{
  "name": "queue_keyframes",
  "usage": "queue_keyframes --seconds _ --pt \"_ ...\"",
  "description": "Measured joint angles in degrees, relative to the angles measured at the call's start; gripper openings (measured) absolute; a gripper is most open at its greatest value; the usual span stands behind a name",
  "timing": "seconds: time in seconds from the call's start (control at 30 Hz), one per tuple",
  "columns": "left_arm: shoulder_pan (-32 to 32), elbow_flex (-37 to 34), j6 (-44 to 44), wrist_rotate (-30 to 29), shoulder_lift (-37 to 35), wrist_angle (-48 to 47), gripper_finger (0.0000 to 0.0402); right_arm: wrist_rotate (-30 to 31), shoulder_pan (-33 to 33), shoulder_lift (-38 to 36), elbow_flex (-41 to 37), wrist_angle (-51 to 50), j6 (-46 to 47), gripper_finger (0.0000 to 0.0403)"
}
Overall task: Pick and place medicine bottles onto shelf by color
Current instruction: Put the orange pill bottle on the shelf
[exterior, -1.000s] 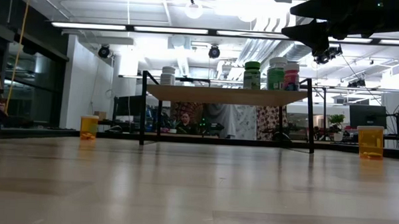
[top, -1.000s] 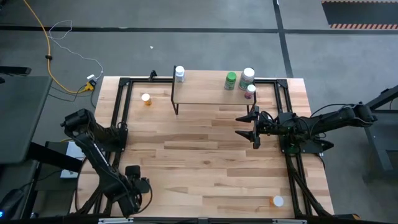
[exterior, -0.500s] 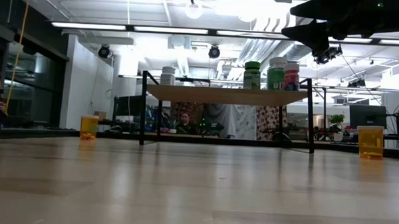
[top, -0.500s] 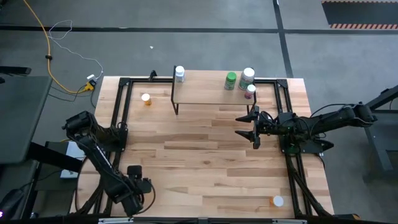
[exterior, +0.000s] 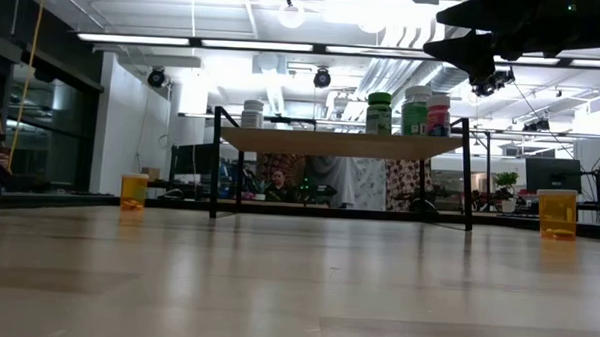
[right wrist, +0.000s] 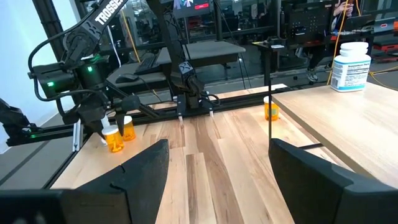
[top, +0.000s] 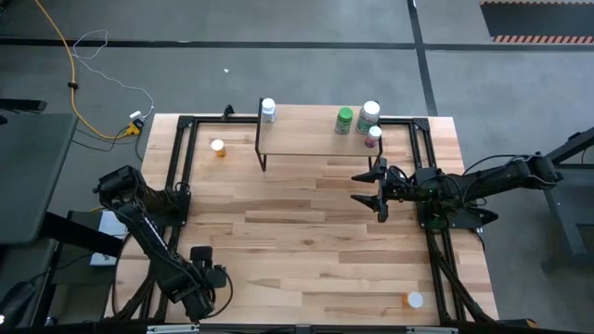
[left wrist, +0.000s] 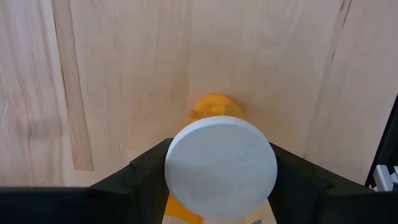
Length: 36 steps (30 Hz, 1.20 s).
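Left gripper [left wrist: 217,180], at the worktop's near left corner, has its jaws closed on an upright orange bottle [left wrist: 221,165], the shelf [top: 306,144] lying well away at the far edge, while the right gripper [top: 371,190] hangs open and empty nearer it.

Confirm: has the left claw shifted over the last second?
No: the left claw stayed in place near the table's near edge, away from the shelf.

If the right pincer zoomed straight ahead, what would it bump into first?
Probably nothing soon. The open right pincer points across bare table, beside the shelf, not at it. Far off, the black frame rail seems first; depth is unclear.
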Motion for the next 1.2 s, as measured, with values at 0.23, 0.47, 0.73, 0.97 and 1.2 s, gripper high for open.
queue_keyframes --seconds 0.23,0.47,0.73,0.97,1.2 --pt "0.0 0.0 0.0 -0.02 0.0 0.0 0.0197 0.0 0.0 0.0 0.0 0.0 0.0 0.0267" --pt "0.0 0.0 0.29 -0.03 -0.02 0.0 0.0197 0.01 0.02 0.0 0.0 0.0 0.0 0.0267" --pt "0.0 0.0 0.44 -0.72 -0.02 0.0 0.0197 0.01 0.0 0.0 0.0 0.0 0.0 0.0267" --pt "1.7 3.29 4.6 -0.49 -0.07 -5.07 0.0196 0.02 0.0 0.0 0.0 0.0 0.0 0.0267" --pt "9.02 13.6 16.22 -1.84 -0.09 -20.06 0.0196 0.02 0.02 0.0 0.0 0.01 -0.01 0.0267"
